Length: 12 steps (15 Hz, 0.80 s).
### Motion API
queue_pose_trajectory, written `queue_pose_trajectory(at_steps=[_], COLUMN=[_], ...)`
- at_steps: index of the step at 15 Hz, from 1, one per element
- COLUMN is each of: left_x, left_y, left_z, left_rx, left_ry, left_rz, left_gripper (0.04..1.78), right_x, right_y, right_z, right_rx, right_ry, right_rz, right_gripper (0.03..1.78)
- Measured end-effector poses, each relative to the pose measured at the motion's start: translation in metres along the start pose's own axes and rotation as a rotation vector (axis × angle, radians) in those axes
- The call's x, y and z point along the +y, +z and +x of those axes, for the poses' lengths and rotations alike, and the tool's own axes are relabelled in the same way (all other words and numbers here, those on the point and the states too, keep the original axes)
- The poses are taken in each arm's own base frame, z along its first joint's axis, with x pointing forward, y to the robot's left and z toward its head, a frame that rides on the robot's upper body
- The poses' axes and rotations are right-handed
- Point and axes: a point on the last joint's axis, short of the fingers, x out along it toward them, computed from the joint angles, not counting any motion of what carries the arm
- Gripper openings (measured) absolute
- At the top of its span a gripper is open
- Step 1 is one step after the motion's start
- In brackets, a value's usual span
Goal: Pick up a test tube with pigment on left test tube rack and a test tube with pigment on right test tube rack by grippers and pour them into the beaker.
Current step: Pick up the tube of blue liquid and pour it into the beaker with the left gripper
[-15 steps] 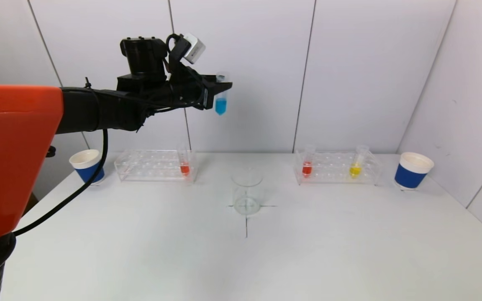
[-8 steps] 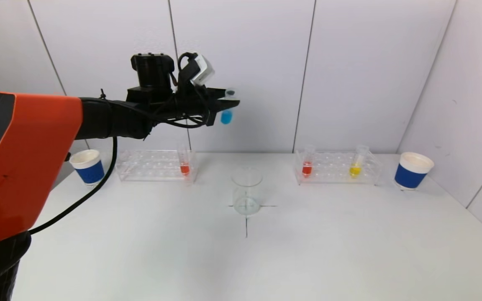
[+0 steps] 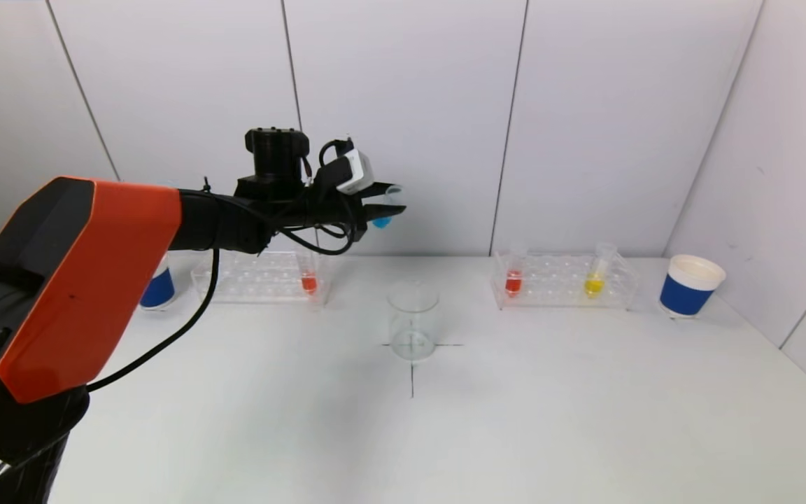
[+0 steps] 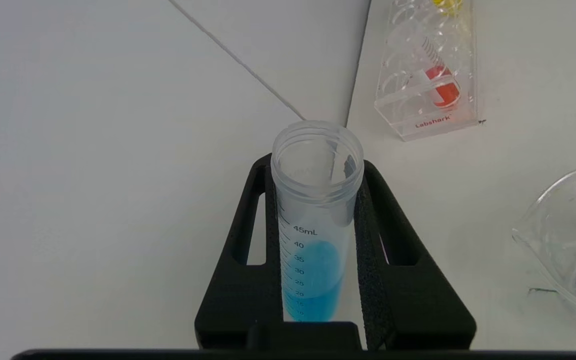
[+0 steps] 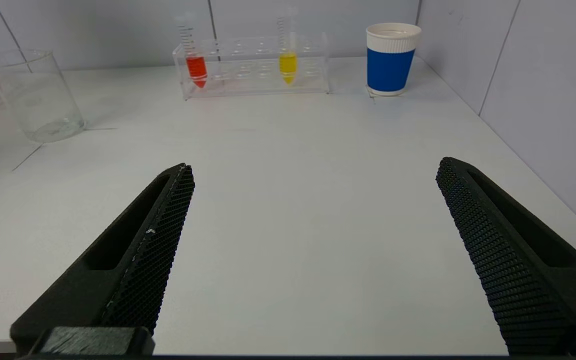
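My left gripper point(image 3: 390, 207) hangs high above the table, behind and a little left of the empty glass beaker point(image 3: 413, 320). It is shut on an uncapped test tube with blue pigment point(image 4: 313, 250), which leans so the liquid lies slanted along its wall. The left rack point(image 3: 249, 278) holds a red-pigment tube point(image 3: 308, 274). In the right rack point(image 3: 562, 281) stand a red tube point(image 3: 513, 277) and a yellow tube point(image 3: 595, 277). My right gripper point(image 5: 314, 164) is open and empty, high over the table, and does not show in the head view.
A blue paper cup point(image 3: 690, 285) stands right of the right rack, near the side wall. Another blue cup point(image 3: 158, 288) is partly hidden behind my left arm. A black cross point(image 3: 412, 374) marks the table under the beaker. Walls close off the back and right.
My left arm has come down and shifted right toward the beaker with the blue tube, which has tipped from hanging upright to leaning. The right gripper shows no change.
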Motion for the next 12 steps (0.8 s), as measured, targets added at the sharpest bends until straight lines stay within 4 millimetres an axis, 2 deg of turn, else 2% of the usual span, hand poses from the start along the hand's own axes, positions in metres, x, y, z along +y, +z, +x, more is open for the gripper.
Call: queue_pose_trajectory(at_steps=[6, 12], left_x=[-0.011, -0.019], left_y=[-0.011, -0.005], left_z=[0.002, -0.005], left_rx=[0.008, -0.014], left_ry=[-0.034, -0.057], left_rz=[0.133, 0.266], left_gripper=[0.44, 0.44], right_x=[0.0, 0.0], right_y=[0.0, 0.0], right_z=[0.0, 0.0], right_rx=[0.0, 0.0], right_ry=[0.0, 0.0], right_rz=[0.0, 0.0], right_gripper=[1.76, 1.76])
